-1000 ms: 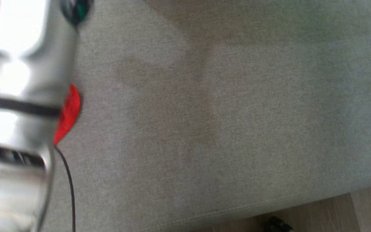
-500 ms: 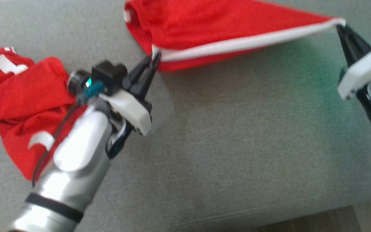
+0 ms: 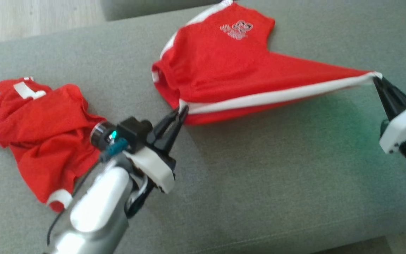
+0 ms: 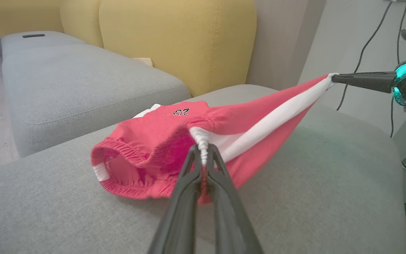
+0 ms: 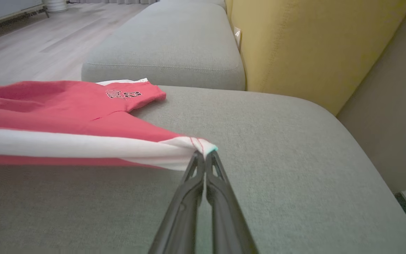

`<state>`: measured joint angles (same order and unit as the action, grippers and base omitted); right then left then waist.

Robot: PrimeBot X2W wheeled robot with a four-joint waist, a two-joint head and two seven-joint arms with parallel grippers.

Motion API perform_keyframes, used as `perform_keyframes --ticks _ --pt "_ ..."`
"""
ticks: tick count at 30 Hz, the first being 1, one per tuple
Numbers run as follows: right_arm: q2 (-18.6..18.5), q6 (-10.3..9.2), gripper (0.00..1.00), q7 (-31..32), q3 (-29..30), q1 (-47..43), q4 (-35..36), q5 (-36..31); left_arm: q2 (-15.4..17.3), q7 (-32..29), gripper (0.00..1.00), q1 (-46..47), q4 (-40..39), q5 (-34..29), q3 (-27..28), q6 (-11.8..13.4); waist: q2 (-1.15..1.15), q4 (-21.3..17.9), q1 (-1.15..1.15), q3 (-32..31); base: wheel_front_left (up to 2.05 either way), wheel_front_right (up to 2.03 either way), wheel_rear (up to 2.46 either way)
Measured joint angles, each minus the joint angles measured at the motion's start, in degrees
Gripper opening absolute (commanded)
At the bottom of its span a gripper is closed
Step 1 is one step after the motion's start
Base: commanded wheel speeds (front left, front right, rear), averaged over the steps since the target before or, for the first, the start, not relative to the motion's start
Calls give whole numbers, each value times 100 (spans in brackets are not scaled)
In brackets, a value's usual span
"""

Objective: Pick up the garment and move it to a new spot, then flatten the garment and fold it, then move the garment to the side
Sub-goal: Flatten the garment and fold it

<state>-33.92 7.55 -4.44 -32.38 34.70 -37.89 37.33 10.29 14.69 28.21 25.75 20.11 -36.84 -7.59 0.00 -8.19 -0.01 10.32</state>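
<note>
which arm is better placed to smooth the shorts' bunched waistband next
Probably left: the left gripper pinches the shorts right at the bunched waistband, while the right gripper holds the far hem.

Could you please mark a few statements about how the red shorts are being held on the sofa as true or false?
1. The left gripper is shut on the red shorts at the waistband. True.
2. The right gripper hangs open, clear of the fabric. False: it is shut on the far end of the red shorts.
3. The white stripe is stretched between the two grippers. True.
4. The second red garment lies neatly folded. False: it lies crumpled on the grey cushion.
5. The back cushions are blue. False: they are yellow.
</note>
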Motion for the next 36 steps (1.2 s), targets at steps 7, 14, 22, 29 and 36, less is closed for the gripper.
perform_keyframes --ticks 7,14,22,29,36 --pt "-103 0 0 1 541 -744 388 -19 -62 -1 0 -586 -330 -141 -130 0 0 -30 0 -339 0 0 0" --pt "-215 0 0 221 1235 -1703 1084 -212 -93 -1 0 -1123 -622 -166 -293 0 0 16 0 -580 0 0 0" --pt "-101 0 0 709 2224 -2107 2120 -936 -175 -1 0 -1145 -792 -188 -215 10 0 120 0 -412 0 0 0" --pt "-63 0 0 1031 2275 -1568 2496 -1562 -272 -1 0 -700 -783 -188 -68 19 0 283 0 -62 0 0 0" --pt "-172 0 0 1165 1667 -341 2270 -1836 -380 0 0 -99 -589 -189 63 19 0 529 1 401 0 0 0"
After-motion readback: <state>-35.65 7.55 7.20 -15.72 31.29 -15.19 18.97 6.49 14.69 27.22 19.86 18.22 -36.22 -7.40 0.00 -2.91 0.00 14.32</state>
